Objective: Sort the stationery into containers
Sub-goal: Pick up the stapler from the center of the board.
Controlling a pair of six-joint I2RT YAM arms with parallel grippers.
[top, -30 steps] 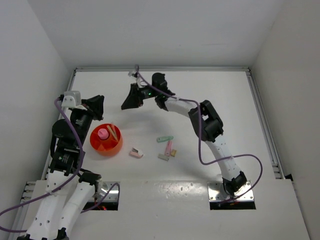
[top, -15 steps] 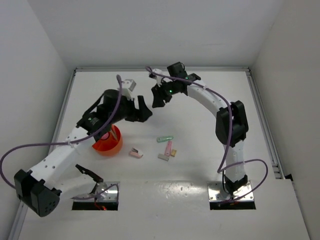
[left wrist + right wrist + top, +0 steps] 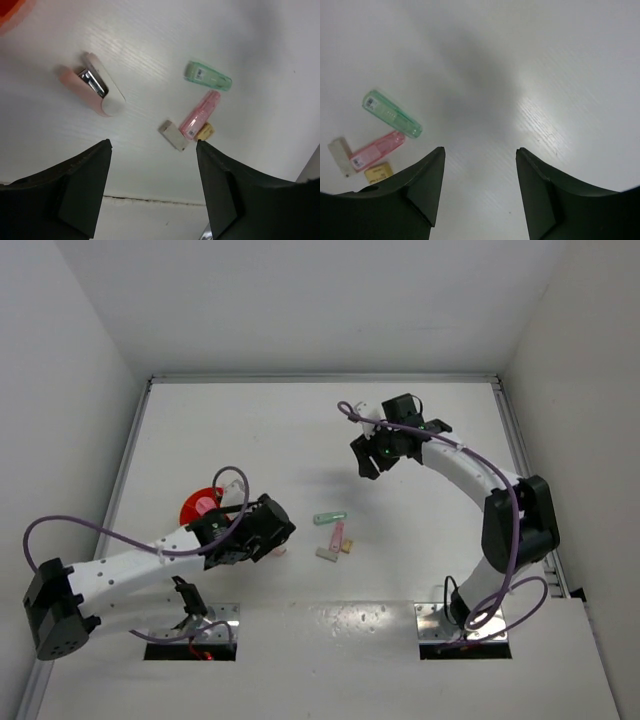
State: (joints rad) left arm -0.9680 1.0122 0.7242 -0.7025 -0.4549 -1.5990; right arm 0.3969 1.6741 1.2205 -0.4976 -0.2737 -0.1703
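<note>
Loose stationery lies mid-table: a mint-green marker, a pink marker, a white eraser and a yellow eraser. A pink-and-white piece with a metal insert lies to their left. The orange bowl is half hidden behind my left arm, with a pink-capped item inside. My left gripper hovers open over the pink-and-white piece. Farther back, my right gripper hangs open and empty above bare table.
White walls close in the table on the left, far and right sides. A metal rail runs along the right edge. The two arm bases are bolted at the near edge. A seam in the table shows below the left fingers.
My left arm has swung from the bowl's side to the right and nearer, ending over the pink-and-white piece. My right arm has moved rightward from the far middle. The loose stationery has not moved.
</note>
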